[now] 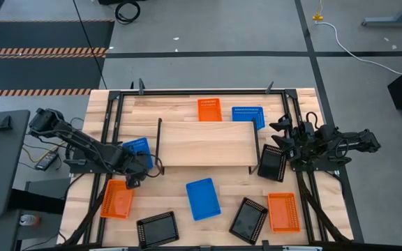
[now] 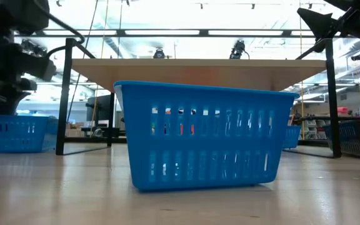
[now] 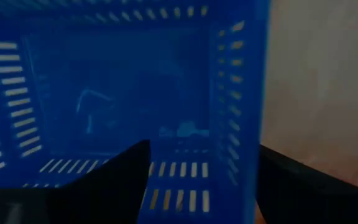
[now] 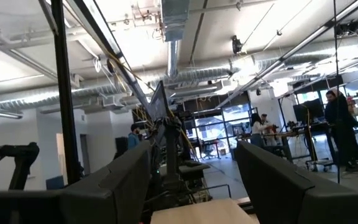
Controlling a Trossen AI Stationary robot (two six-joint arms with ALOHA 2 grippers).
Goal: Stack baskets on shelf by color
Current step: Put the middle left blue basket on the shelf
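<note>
While the shelf [image 1: 204, 143] is standing bare in the middle of the table [image 1: 306, 233], the baskets are all lying scattered around it, so the sorting looks hardly begun. The left gripper [image 1: 135, 167] is hanging directly over the blue basket [image 1: 137, 148] at the shelf's left end, its fingers [image 3: 107, 180] spread wide and straddling that basket's near wall, holding nothing yet. In the left wrist view the blue basket [image 3: 123, 99] is filling the frame mouth-up, with the wall running between the two dark fingers. That seems to be the relation the coming move depends on: the wall is lying across the gap, so closing would pinch it.

The right gripper [image 1: 287, 139] is hovering above the black basket [image 1: 272, 163] by the shelf's right end, fingers [image 4: 284, 180] wide apart and empty, pointing out level into the room, not down at the basket.

Another blue basket [image 1: 248, 116] and an orange one [image 1: 209, 109] are sitting behind the shelf; a third blue basket [image 1: 203, 199] is lying in front, its long axis running roughly front to back. The left arm is nearer to the blue basket at the shelf's left end.
</note>
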